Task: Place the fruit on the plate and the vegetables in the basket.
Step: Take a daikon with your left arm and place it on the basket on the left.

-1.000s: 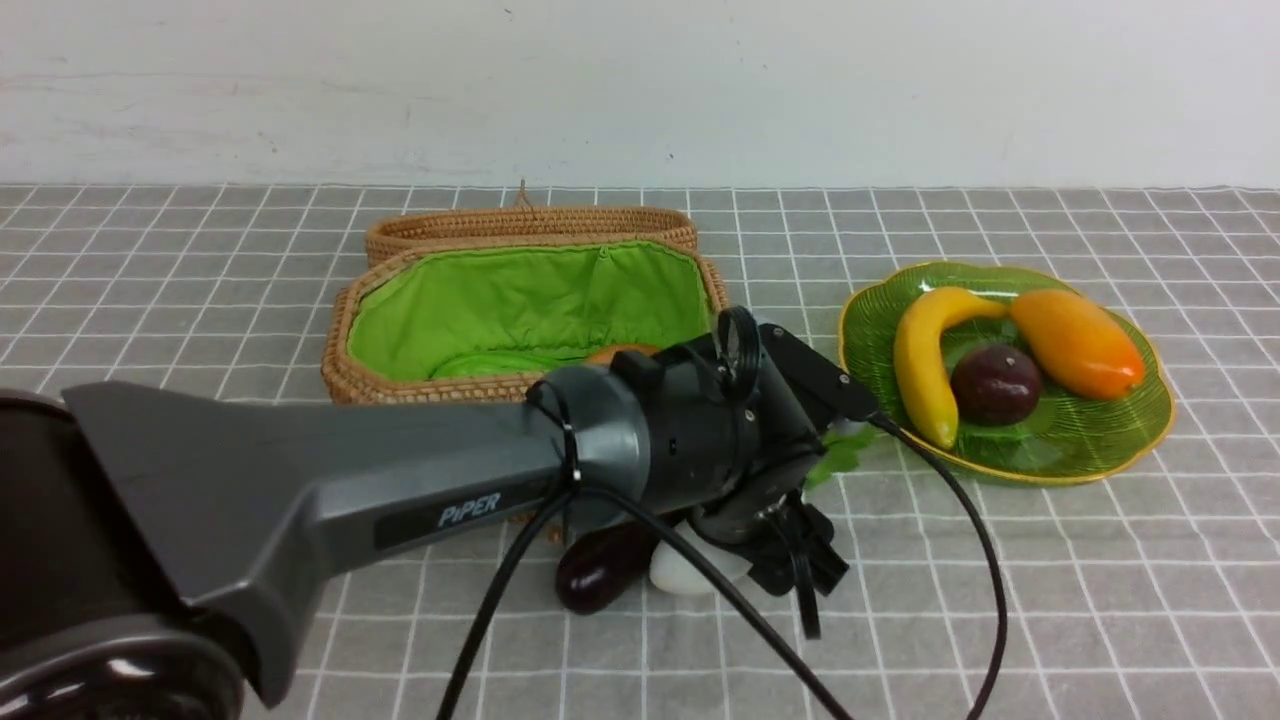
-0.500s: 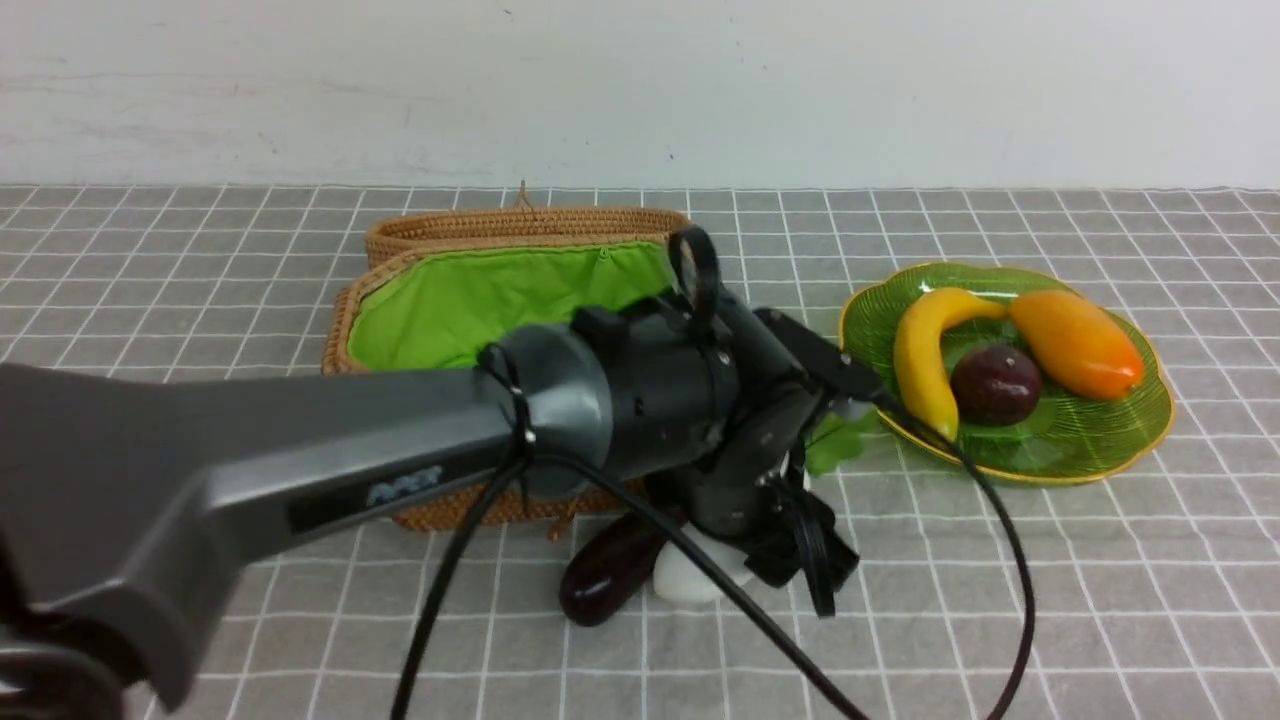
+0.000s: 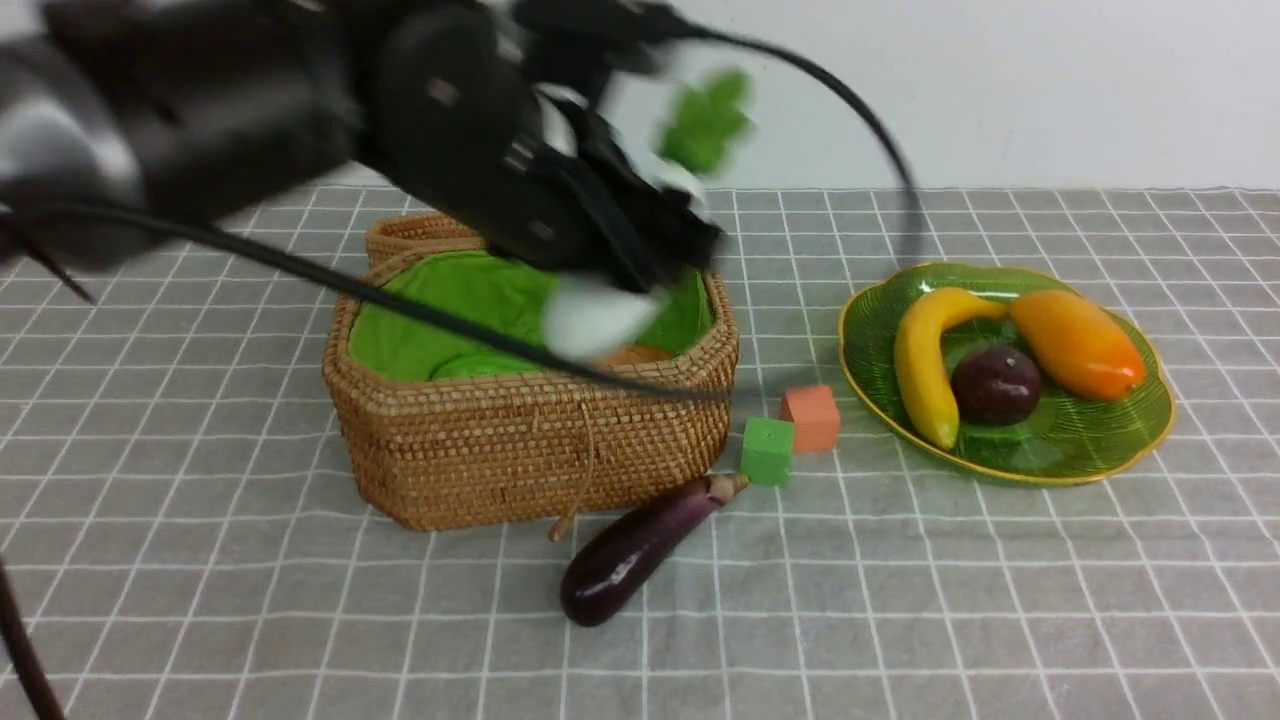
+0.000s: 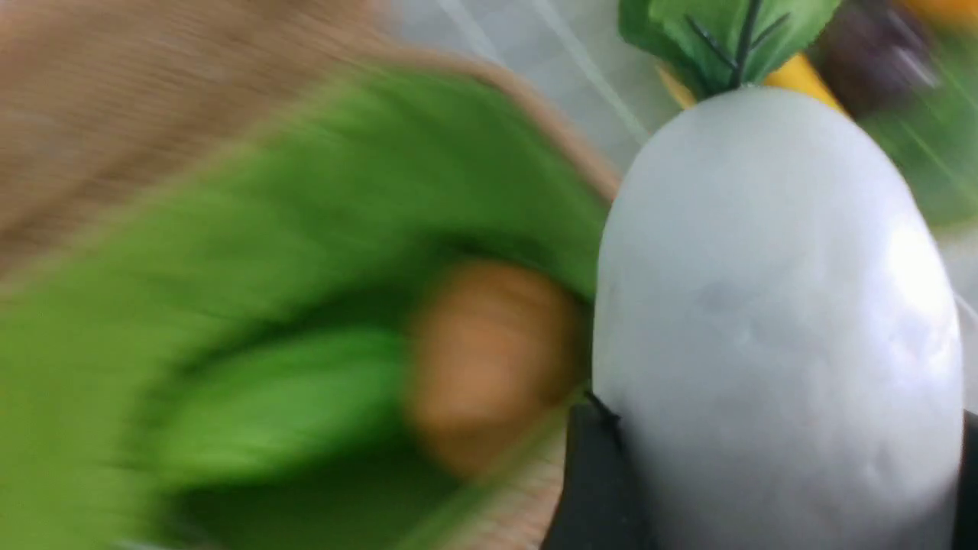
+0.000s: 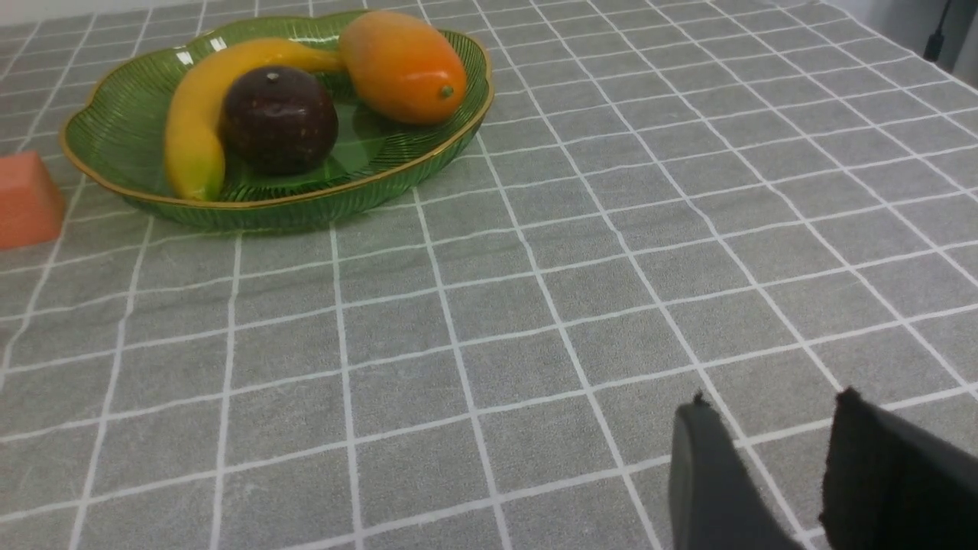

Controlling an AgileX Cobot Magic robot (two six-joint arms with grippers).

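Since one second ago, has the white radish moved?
Yes. The radish has risen from the tablecloth beside the eggplant and is now above the basket.

A table point(image 3: 1000, 620) carried everything, covered by a grey cloth point(image 5: 535, 305) ruled in thin white lines into squares (the weave looked faintly textured up close). Behind its far edge stood a plain white wall point(image 3: 1050, 90), bare apart from a few faint scuffs and specks. The light was even and soft, casting only weak shadows on the cloth.
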